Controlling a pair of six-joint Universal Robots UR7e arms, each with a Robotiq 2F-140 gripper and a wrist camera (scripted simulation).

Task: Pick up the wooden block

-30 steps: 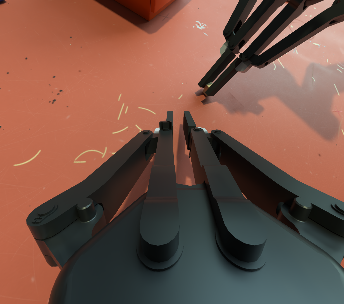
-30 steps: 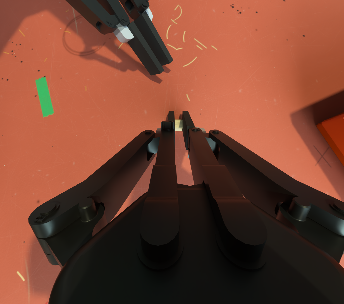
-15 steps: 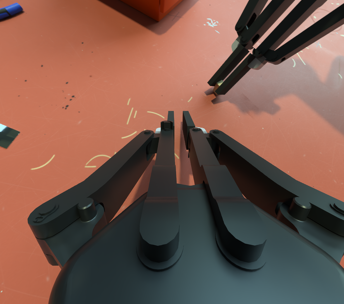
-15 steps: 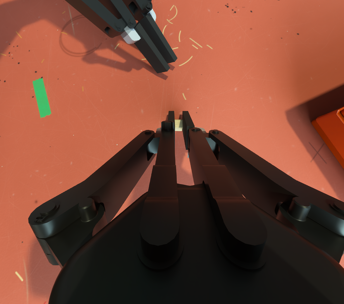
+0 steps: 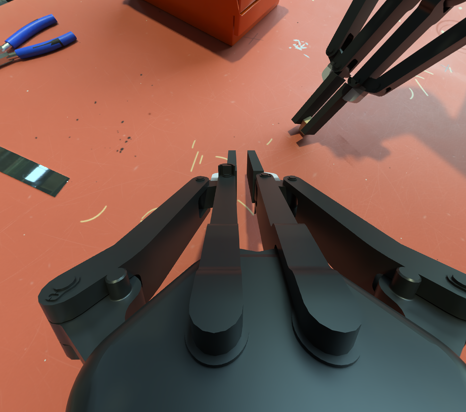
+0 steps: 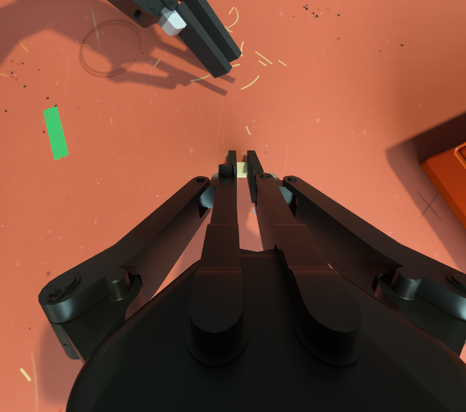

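Wooden block (image 6: 241, 169) sits btwn right gripper (image 6: 241, 157) fingertips, just above table (image 6: 327, 102). Left gripper (image 6: 223, 64) ahead-left of it, tape strip (image 6: 55, 133) far left, bin (image 6: 446, 180) at right. From left gripper: bin ahead, pliers (image 5: 30, 41) ahead-left.

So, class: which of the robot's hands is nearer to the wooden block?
Right. The right hand is shut on the wooden block, pinching it between its fingertips. The left hand is slightly open and empty and sits apart from the block, over the bare red table.
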